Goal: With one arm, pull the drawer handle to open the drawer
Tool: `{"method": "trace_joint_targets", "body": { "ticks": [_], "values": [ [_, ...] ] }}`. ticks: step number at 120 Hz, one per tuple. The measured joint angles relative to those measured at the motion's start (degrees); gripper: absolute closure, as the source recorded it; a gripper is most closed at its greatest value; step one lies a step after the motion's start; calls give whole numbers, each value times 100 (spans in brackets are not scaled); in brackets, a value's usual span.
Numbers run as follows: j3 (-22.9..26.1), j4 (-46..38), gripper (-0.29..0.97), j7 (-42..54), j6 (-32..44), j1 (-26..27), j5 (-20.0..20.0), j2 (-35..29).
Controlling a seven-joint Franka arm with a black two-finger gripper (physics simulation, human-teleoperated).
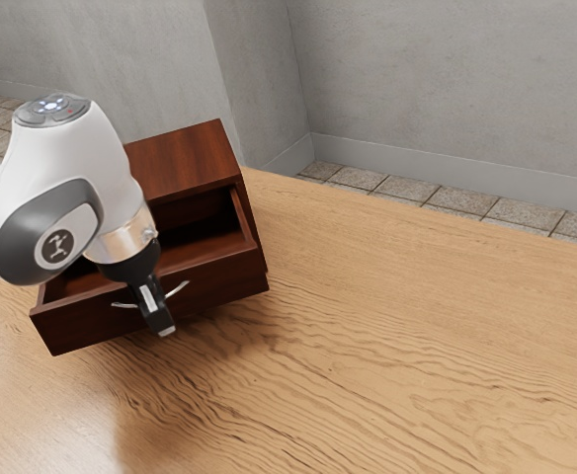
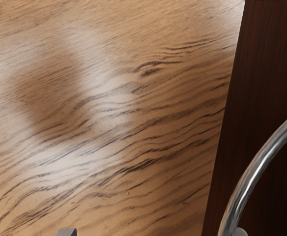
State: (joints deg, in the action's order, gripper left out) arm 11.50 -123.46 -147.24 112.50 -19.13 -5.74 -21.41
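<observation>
**The drawer is pulled out, and the gripper hangs at its handle**

The small dark wood cabinet (image 1: 185, 158) sits on the light wood table (image 1: 387, 336), near the exterior view's left. Its drawer (image 1: 76, 324) sticks well out of the cabinet. You can look down into it from the top.

The silver drawer handle (image 1: 177, 289) is a thin curved bar on the front of the drawer. The big white arm (image 1: 61, 197) comes in from the exterior view's left and bends down. Its black gripper (image 1: 163, 324) points at the table, right in front of the middle of the handle.

In the wrist view, the shiny handle (image 2: 254, 172) curves up past the dark drawer front (image 2: 266, 73). Two grey fingertips (image 2: 66, 231) peek in at the edge, and they are far apart. One is over the bare table (image 2: 109, 123). The other is right at the handle. So the fingers are spread and are not pinching the handle.

Behind the table are a grey wall (image 1: 447, 69) and a tiled floor (image 1: 466, 197).
</observation>
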Motion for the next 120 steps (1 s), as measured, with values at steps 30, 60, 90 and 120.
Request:
{"method": "trace_joint_targets", "body": {
  "ticks": [30,60,90,120],
  "values": [
    [1,22,25,-23,-26,-20,-6,28],
    [2,99,21,-37,-60,-20,-16,63],
    [6,245,18,-37,-149,-20,-20,64],
    [50,1022,16,99,-706,-26,605,75]
  ]
}}
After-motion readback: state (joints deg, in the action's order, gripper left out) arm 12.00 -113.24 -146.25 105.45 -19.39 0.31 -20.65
